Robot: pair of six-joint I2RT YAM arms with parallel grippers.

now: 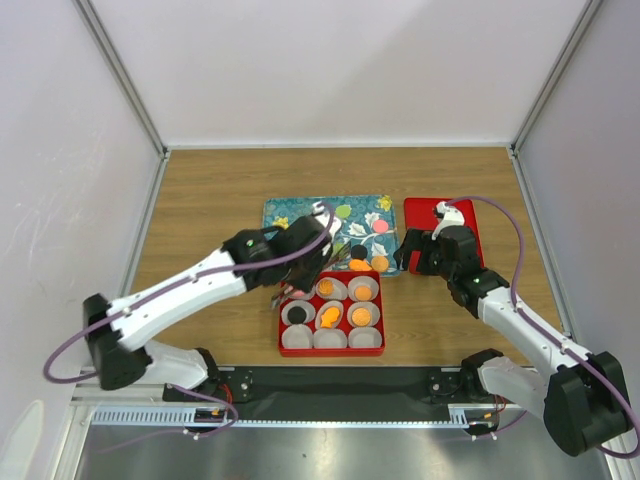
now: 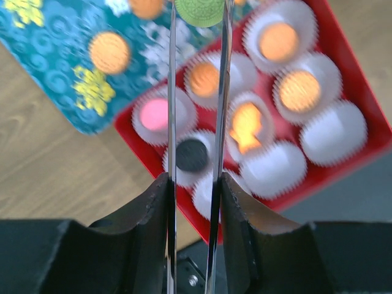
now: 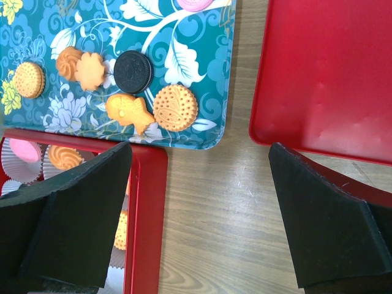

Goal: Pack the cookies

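The cookies lie partly on the teal tray and partly in the paper cups of the red box. My left gripper has thin metal fingers shut on a green cookie, held above the box's far edge. In the top view the left gripper is at the tray's near edge. Cups below hold a pink cookie, a black cookie and several orange ones. My right gripper is open and empty over bare wood. Loose cookies on the tray include a black one and a round orange one.
A red lid lies right of the tray; its corner shows in the right wrist view. The red box's corner sits by my right gripper's left pad. Three white cups at the box's near side hold nothing.
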